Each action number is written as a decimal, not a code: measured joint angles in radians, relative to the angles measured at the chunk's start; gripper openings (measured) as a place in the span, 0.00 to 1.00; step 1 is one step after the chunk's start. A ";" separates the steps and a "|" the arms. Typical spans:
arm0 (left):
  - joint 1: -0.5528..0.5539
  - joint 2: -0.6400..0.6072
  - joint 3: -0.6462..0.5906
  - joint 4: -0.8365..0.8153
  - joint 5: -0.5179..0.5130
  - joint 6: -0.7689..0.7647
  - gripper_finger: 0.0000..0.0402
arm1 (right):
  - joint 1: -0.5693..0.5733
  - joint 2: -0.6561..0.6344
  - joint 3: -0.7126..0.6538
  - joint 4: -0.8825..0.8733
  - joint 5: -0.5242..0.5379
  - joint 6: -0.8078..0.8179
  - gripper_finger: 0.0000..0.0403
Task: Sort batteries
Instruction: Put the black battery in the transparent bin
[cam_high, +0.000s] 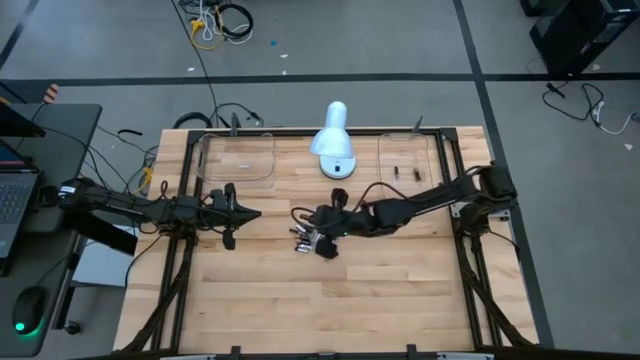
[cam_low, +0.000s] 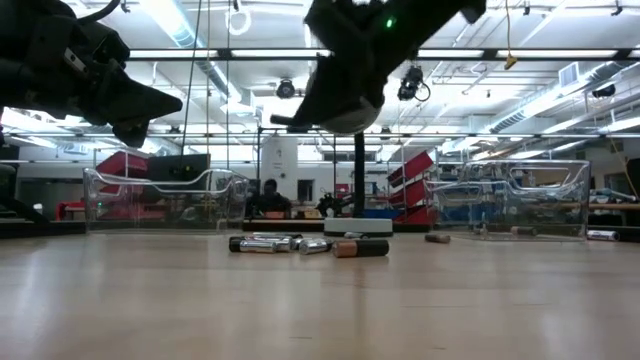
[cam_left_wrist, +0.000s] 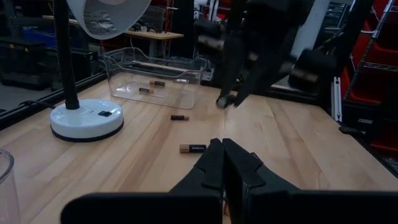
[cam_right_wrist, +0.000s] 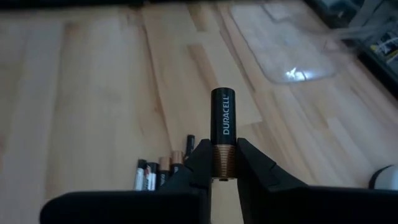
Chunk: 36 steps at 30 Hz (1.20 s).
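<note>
A white desk lamp (cam_high: 333, 140) is seen at the upper centre of the high view, flanked by a clear plastic tray (cam_high: 236, 157) to its left and another clear tray (cam_high: 409, 159) to its right. A laptop (cam_high: 12, 200) is placed at the left edge, and a computer mouse (cam_high: 30, 310) at the lower left.
</note>
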 joint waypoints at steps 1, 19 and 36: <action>0.000 0.000 0.000 0.000 0.000 0.000 0.01 | 0.003 -0.014 0.000 0.000 0.000 0.000 0.10; 0.000 0.000 0.000 -0.005 0.000 0.000 0.01 | 0.087 -0.264 0.000 -0.202 0.132 0.087 0.10; 0.000 0.000 0.000 -0.054 0.000 0.023 0.01 | 0.159 -0.485 0.000 -0.628 0.136 0.494 0.10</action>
